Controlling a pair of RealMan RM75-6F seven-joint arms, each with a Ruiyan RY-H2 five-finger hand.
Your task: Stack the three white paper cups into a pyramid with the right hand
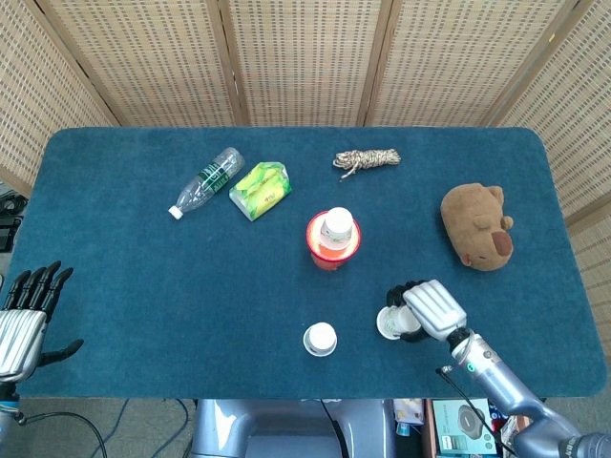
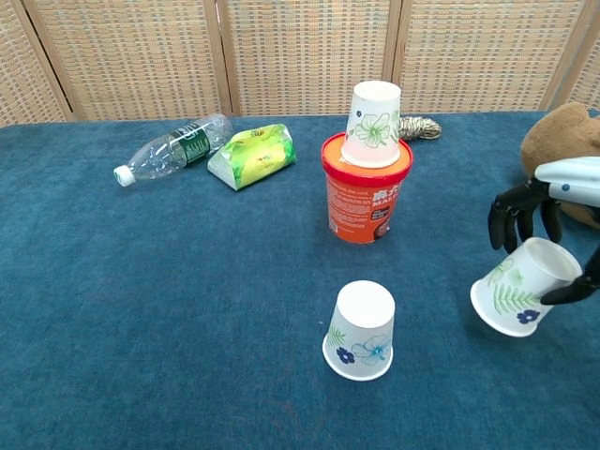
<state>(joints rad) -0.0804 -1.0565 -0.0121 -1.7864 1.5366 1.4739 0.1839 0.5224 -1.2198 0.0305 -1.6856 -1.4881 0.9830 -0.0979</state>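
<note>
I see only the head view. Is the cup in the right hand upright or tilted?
Observer: Tilted. In the chest view the held cup leans, its open mouth facing down and to the left, in the right hand.
Operator: Is the cup on the red tub upside down?
Observer: Yes, that cup stands mouth down on the tub.
Operator: And the cup in front?
Observer: The front cup also stands mouth down, on the table.
</note>
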